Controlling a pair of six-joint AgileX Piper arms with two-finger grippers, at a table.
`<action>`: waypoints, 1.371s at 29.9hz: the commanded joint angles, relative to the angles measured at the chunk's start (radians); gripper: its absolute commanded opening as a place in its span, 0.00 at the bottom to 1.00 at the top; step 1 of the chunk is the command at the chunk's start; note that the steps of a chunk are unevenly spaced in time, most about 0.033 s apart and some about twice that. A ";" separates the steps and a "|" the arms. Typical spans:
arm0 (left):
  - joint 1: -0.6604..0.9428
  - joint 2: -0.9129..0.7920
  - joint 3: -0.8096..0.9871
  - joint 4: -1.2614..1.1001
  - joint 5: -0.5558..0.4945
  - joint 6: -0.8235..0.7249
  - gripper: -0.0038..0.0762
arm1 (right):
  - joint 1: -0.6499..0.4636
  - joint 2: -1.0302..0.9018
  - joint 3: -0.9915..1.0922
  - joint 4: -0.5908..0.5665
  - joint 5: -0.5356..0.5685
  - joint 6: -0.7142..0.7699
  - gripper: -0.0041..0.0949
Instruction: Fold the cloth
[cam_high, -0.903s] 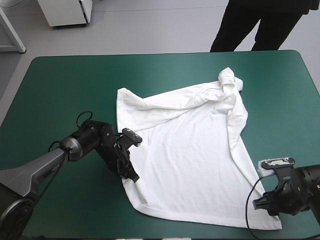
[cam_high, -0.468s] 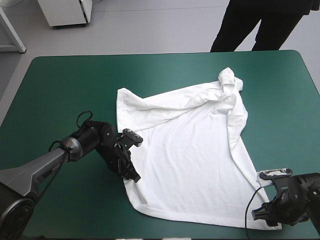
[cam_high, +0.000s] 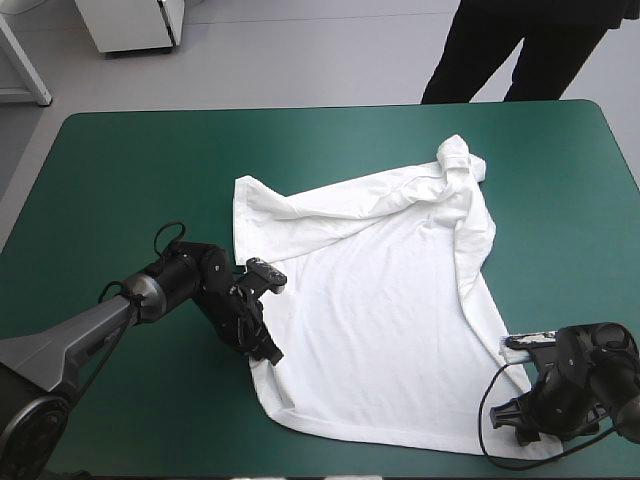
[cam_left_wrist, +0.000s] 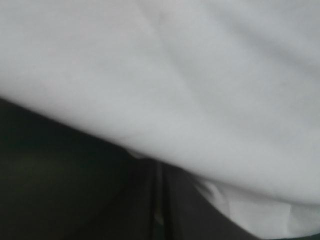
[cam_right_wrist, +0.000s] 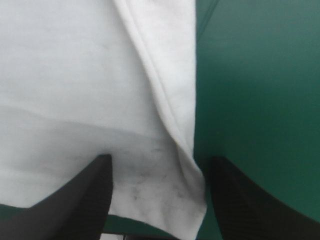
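T-shirt (cam_high: 380, 300), white and short-sleeved, spread nearly flat mid-table on the teal-green table cover (cam_high: 120, 180). The left gripper (cam_high: 268, 350), black-finned, pinches its left edge; the right gripper (cam_right_wrist: 157, 165) stands spread astride the near right corner. Step in hand: securing corners. Next, likely: the right gripper closes before any lift.

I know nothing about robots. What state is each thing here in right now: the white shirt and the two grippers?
T-shirt: spread mostly flat on the teal-green table, bunched and creased along its far side, not yet folded.
Left gripper: shut on the T-shirt, at its left edge.
Right gripper: open, low at the T-shirt's near right corner, which lies between its fingers.
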 joint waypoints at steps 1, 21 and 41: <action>-0.012 -0.001 0.005 -0.030 0.009 0.003 0.02 | 0.001 0.057 -0.011 0.000 -0.075 0.000 0.57; -0.012 -0.191 -0.091 -0.001 0.095 -0.046 0.02 | 0.001 0.108 -0.208 0.008 -0.105 -0.030 0.03; -0.012 -0.544 -0.962 0.164 0.257 -0.152 0.02 | 0.001 0.011 -1.334 0.010 0.081 -0.030 0.03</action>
